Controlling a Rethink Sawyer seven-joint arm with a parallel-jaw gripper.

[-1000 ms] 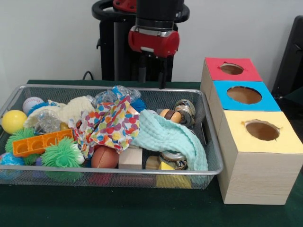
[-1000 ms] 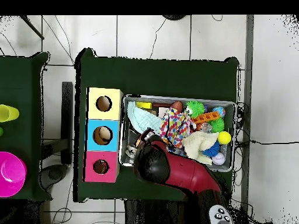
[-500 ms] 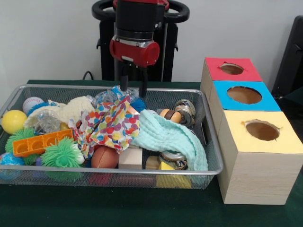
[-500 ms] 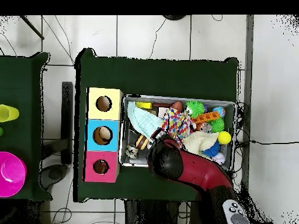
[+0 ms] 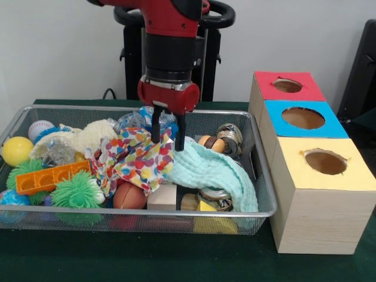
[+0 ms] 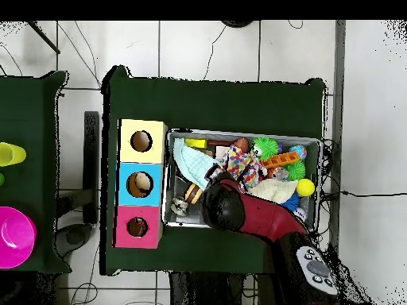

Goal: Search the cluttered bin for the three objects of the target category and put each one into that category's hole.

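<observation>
Silver wire-mesh bin (image 5: 258, 202) sits left of the three-hole wooden box (image 5: 317, 176); no toy animals visible, presumably under the multicoloured dotted cloth (image 5: 138, 158). Gripper (image 5: 167, 141) spread, tips at the cloth's right edge beside the mint waffle cloth (image 5: 211, 170). Risk: pinching both cloths, dragging clutter out

Arm (image 5: 170, 35): cut off by the top edge in the front view.
Bin (image 6: 314, 143): its middle is covered by the arm in the overhead view.
Spotted cloth (image 5: 138, 157): whatever lies beneath it is hidden.
Mint cloth (image 5: 211, 170): items under it are concealed; only edges of round metal pieces are seen.
Toy animals: none can be made out in either view.
Holes (image 5: 325, 161): their insides can be partly seen.
</observation>
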